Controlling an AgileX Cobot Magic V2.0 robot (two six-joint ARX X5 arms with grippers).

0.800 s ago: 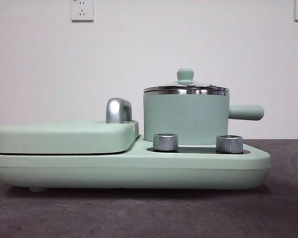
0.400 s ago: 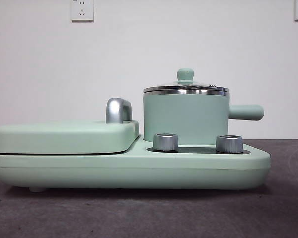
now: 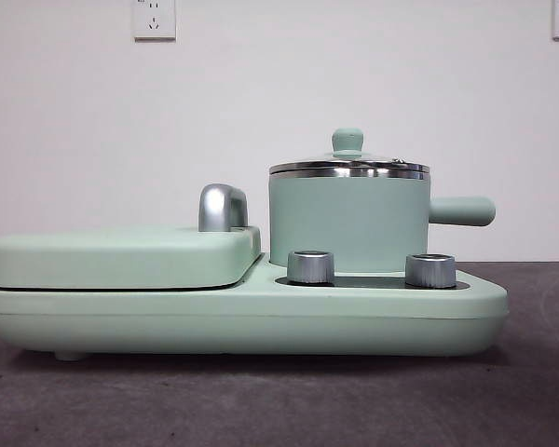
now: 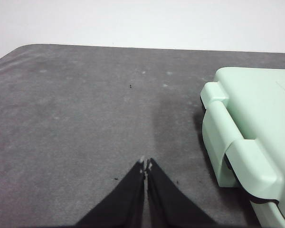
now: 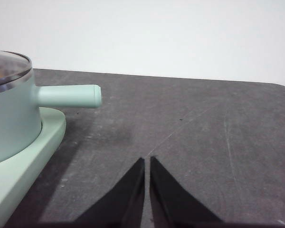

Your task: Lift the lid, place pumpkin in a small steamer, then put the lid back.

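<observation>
The small steamer (image 3: 349, 222) is a mint-green pot standing on the right side of the appliance base, its side handle (image 3: 461, 210) pointing right. The glass lid (image 3: 348, 164) with its mint knob sits closed on the pot. The pot (image 5: 12, 118) and lid edge (image 5: 7, 66) also show in the right wrist view. The pumpkin is not in view. My left gripper (image 4: 146, 164) is shut and empty over bare table beside the appliance's left end. My right gripper (image 5: 147, 160) is shut and empty over the table, right of the pot handle (image 5: 69, 95). Neither arm shows in the front view.
The flat griddle cover (image 3: 121, 256) with a chrome handle (image 3: 222, 207) fills the left of the appliance base (image 3: 242, 321). Two steel knobs (image 3: 310, 266) (image 3: 430, 270) stand in front of the pot. The griddle's hinged end (image 4: 247, 137) is in the left wrist view.
</observation>
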